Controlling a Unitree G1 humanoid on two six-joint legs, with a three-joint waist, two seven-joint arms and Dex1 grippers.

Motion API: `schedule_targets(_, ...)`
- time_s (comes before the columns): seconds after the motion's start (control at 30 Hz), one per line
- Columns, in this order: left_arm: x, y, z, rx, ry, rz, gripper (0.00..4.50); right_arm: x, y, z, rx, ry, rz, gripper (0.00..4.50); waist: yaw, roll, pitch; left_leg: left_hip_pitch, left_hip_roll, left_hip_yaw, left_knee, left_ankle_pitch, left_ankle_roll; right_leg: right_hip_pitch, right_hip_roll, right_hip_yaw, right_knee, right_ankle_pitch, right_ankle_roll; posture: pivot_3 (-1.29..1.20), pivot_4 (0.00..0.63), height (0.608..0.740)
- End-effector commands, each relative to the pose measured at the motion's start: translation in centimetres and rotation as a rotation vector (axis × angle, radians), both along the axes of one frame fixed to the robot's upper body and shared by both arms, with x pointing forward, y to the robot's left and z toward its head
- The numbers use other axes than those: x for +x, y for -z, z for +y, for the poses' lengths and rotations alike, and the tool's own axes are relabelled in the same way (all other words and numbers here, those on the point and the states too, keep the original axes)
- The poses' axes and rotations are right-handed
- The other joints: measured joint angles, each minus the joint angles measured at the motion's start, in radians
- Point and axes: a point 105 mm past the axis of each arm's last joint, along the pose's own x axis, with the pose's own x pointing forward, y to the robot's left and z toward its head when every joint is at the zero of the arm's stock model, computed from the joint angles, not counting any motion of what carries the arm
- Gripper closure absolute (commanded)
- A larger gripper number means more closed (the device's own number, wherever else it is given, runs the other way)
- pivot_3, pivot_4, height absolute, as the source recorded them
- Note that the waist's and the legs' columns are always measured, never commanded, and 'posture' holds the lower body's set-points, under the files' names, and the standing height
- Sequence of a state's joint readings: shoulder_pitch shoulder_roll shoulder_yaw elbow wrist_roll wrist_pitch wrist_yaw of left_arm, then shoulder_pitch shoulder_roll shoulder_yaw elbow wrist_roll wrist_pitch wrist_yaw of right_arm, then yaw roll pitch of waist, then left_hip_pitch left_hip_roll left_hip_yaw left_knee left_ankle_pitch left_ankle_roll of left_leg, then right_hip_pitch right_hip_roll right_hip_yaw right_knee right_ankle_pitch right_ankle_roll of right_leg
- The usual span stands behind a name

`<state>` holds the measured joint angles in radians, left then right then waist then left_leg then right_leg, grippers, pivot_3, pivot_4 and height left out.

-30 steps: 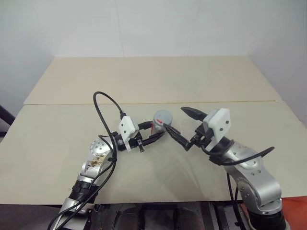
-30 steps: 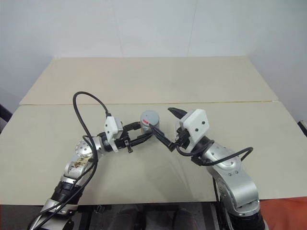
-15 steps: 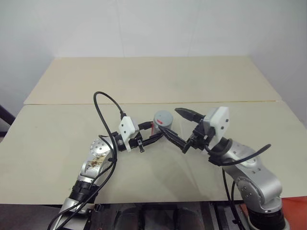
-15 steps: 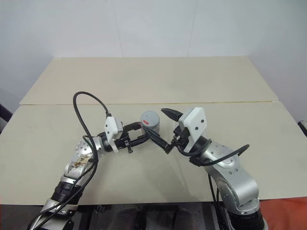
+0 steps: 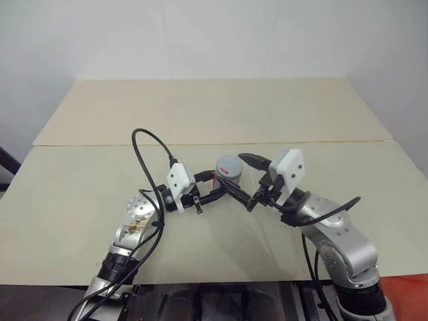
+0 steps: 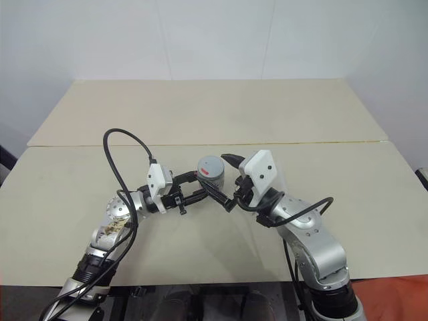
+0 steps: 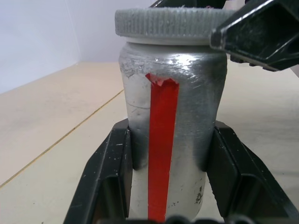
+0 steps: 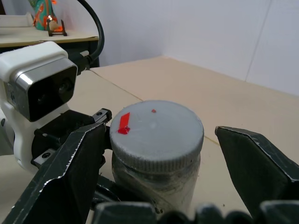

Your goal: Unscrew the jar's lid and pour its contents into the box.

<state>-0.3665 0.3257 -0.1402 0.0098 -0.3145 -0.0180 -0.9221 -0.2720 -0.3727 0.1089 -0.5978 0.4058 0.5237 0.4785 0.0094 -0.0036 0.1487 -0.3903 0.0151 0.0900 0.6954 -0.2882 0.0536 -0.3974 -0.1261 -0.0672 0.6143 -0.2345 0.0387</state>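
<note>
Silvery-grey cylindrical jar [image 7: 174, 140], red-striped, upright above the beige table [image 5: 221, 114], clamped in the left gripper [image 7: 170, 179]. Ribbed grey lid [image 8: 156, 130] still on. Right gripper [image 8: 159, 154], jaws spread, has closed in to straddle the lid; unscrewing can begin.

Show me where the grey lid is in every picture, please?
Left eye view: the lid is near the middle, on top of the jar, between the two arms.
Right eye view: the lid sits near the middle too.
Left wrist view: its ribbed edge is at the top.
Right wrist view: its round top is in the middle.
Shared landmark: the red mark on the lid.
</note>
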Motion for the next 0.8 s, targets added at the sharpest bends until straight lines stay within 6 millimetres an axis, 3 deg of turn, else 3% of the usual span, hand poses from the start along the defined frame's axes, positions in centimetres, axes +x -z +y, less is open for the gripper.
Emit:
schedule_targets(0.03, -0.53, -1.24, -0.3, -0.018, 0.018, -0.056, 2.63, -0.46, -1.46, 0.2, 0.019, -0.015, -0.071, 0.11, 0.0, 0.0, 0.0, 0.0, 0.0, 0.0, 0.0, 0.0, 0.0, 0.0, 0.0, 0.0, 0.0, 0.0, 0.0, 0.0, 0.15, 0.74)
schedule_targets(0.23, -0.61, -1.08, -0.41, -0.013, 0.022, -0.056, 2.63, -0.5, -1.49, 0.22, 0.027, -0.021, -0.065, 0.11, 0.0, 0.0, 0.0, 0.0, 0.0, 0.0, 0.0, 0.0, 0.0, 0.0, 0.0, 0.0, 0.0, 0.0, 0.0, 0.0, 0.15, 0.74)
schedule_targets(0.33, -0.62, -1.05, -0.43, -0.01, 0.025, -0.056, 2.63, -0.58, -1.3, 0.31, 0.024, -0.026, -0.059, 0.67, 0.0, 0.0, 0.0, 0.0, 0.0, 0.0, 0.0, 0.0, 0.0, 0.0, 0.0, 0.0, 0.0, 0.0, 0.0, 0.0, 0.15, 0.74)
schedule_targets(0.43, -0.61, -1.01, -0.44, -0.006, 0.027, -0.056, 2.63, -0.52, -1.17, 0.32, 0.015, -0.013, -0.06, 1.53, 0.0, 0.0, 0.0, 0.0, 0.0, 0.0, 0.0, 0.0, 0.0, 0.0, 0.0, 0.0, 0.0, 0.0, 0.0, 0.0, 0.15, 0.74)
schedule_targets(0.8, -0.6, -0.88, -0.49, 0.0, 0.031, -0.054, 2.63, -0.59, -1.46, 0.11, 0.033, -0.003, -0.065, 1.53, 0.0, 0.0, 0.0, 0.0, 0.0, 0.0, 0.0, 0.0, 0.0, 0.0, 0.0, 0.0, 0.0, 0.0, 0.0, 0.0, 0.15, 0.74)
